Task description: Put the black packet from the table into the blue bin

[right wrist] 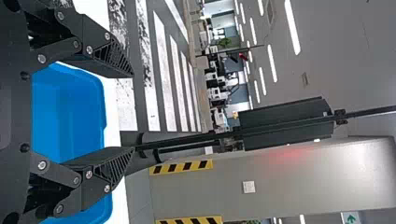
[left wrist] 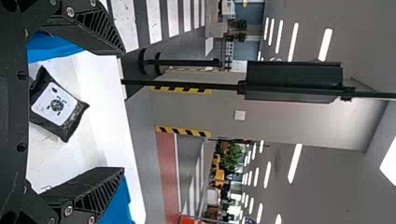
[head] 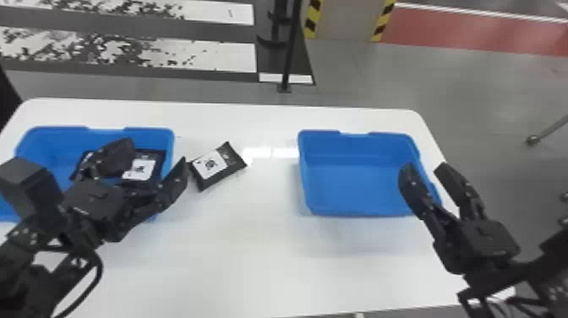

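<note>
While the pillowy black packet lies flat, the left gripper and right gripper hover — jaws released.

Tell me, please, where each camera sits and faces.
Head view: on the head, facing forward and down at the table; left gripper and right gripper show.
Left wrist view: on that wrist, facing past its gripper, over the loose black packet.
Right wrist view: on that wrist, facing past its gripper, over the right bin.
The first two share that packet.
</note>
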Robot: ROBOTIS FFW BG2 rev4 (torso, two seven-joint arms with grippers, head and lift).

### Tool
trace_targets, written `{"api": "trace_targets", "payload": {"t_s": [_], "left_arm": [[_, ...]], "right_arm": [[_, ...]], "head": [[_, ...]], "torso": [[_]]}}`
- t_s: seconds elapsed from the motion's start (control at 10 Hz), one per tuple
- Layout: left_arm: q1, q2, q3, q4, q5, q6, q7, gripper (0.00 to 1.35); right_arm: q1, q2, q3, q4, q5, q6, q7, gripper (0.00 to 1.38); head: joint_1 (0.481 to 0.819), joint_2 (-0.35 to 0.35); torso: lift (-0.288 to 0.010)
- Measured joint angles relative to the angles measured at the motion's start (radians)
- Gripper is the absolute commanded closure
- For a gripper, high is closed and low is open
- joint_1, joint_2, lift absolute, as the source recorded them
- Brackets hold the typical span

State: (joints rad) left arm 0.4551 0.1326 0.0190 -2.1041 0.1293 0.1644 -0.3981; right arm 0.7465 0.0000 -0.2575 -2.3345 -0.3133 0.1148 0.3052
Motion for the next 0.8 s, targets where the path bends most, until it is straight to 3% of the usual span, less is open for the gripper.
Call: {"api": "trace_targets", "payload": {"t_s": [0.5, 0.8], "left_arm": [[-0.302, -0.021, -0.136, 0.24, -0.269, 0.122, -0.082, 0.15], [-0.478, -0.029, -0.241, 0.436, -0.374, 0.192, -0.091, 0.14]], "right_arm": [[-0.009, 0.0, 0.008, 0.007, 0.001, 0.002, 0.0, 0.51], [-0.011, 0.0, 0.008, 0.007, 0.0, 0.003, 0.0, 0.51]], "head": [[0.695, -0.211], [0.695, -0.235]], "torso": [[-0.11], [-0.11]]}}
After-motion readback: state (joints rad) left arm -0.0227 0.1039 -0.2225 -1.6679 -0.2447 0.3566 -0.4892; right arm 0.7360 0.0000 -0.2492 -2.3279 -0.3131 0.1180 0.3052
